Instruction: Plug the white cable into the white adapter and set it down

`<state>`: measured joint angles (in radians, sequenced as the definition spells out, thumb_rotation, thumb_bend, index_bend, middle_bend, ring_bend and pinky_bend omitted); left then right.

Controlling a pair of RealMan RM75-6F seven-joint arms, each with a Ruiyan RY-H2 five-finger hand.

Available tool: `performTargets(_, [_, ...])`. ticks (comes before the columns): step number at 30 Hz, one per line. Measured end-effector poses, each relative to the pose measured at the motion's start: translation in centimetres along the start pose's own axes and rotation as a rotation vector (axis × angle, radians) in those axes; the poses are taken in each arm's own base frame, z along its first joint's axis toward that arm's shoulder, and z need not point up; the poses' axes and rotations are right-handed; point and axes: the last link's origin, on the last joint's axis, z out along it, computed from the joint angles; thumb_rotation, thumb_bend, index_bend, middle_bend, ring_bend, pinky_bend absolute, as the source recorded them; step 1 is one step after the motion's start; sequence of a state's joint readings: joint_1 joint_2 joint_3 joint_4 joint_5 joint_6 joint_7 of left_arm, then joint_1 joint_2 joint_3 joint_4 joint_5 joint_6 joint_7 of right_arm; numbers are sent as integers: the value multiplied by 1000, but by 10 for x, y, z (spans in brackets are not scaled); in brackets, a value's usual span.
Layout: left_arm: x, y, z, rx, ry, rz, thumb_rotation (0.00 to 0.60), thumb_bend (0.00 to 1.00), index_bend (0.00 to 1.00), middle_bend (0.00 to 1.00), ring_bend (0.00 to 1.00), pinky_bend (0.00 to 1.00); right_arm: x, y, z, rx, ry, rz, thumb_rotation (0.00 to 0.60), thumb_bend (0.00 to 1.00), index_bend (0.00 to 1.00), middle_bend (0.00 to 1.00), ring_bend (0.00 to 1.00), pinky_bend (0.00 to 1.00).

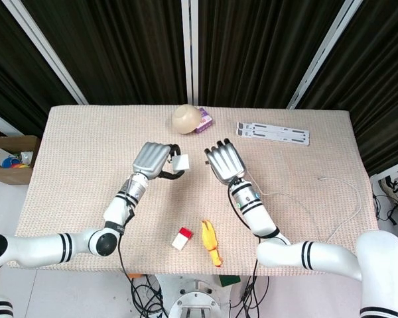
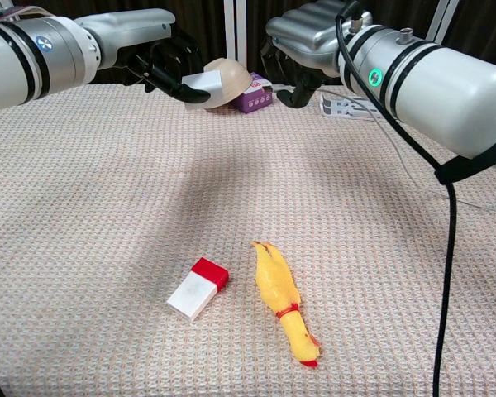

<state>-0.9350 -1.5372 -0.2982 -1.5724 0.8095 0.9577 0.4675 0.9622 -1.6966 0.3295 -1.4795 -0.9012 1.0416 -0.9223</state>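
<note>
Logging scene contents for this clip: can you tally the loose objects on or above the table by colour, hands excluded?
White: 3 - adapter held by the left hand, cable, flat bracket
Beige: 1 - bowl
Purple: 1 - small box
Yellow: 1 - rubber chicken
White and red: 1 - block
Total: 7

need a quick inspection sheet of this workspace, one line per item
surface: beige woven table cover, flat.
job's things: white adapter held above the table by the left hand; white cable trails over the table's right side towards the right hand.
clutter: upturned bowl, purple box, white bracket, red-and-white block, yellow rubber chicken.
hands: left hand grips the adapter; right hand raised beside it, its hold hidden.
cables: dark cords hang below the table's front edge.
surroundings: black curtains behind; cardboard box of items at left.
</note>
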Motion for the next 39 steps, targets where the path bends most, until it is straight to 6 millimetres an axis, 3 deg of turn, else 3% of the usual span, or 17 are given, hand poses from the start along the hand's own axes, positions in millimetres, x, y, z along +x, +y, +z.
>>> performTargets(39, [-2,14,3,-10,-13,45,418,294,577,545,702,811,4,-26,10,43,5,2,600,767,695,589,380,411])
